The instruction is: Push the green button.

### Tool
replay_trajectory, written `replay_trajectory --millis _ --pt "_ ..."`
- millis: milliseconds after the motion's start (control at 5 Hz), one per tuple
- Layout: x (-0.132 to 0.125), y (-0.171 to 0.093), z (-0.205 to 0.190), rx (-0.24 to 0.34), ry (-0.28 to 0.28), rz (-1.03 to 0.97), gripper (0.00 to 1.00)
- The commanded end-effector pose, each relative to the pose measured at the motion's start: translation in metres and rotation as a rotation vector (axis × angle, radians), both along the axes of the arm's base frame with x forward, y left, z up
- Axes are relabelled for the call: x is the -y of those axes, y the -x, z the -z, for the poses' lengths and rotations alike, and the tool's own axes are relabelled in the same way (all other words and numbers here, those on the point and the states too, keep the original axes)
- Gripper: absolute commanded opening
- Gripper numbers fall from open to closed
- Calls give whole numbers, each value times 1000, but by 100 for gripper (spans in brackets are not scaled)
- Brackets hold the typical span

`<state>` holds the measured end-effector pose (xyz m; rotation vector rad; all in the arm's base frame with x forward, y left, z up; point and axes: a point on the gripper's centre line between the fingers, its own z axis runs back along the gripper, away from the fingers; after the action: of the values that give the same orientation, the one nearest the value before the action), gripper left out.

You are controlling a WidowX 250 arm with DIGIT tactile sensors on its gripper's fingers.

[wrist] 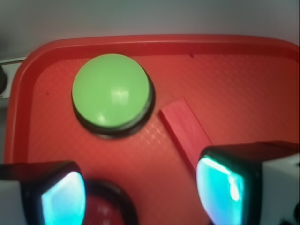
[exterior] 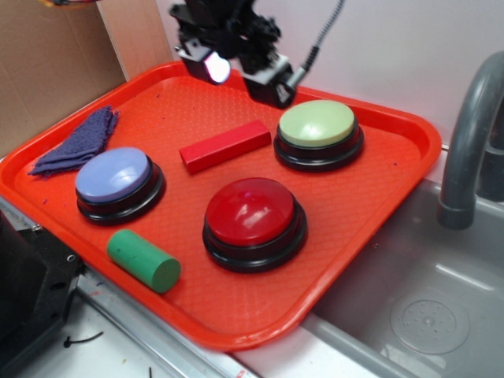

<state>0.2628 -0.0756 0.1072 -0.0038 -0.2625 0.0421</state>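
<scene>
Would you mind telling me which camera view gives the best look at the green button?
The wrist view: the green button fills much of the frame, seen nearly from above, dome and black base unobstructed beyond the open jaws. The exterior view shows the green button smaller and obliquely, at the tray's far right, beside the red block.

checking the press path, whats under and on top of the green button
Nothing sits on the green button; its dome is bare. Under it is a black base ring resting on the red tray. The tray surface beneath the base is hidden.
</scene>
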Motion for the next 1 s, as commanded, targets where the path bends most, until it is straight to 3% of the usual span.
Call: replay_trajectory --millis 0,400,800 --pt "17 -48 7 72 45 14 100" --pt "24 -67 31 -9 6 70 100" --pt "11 -50 45 -61 -14 77 100"
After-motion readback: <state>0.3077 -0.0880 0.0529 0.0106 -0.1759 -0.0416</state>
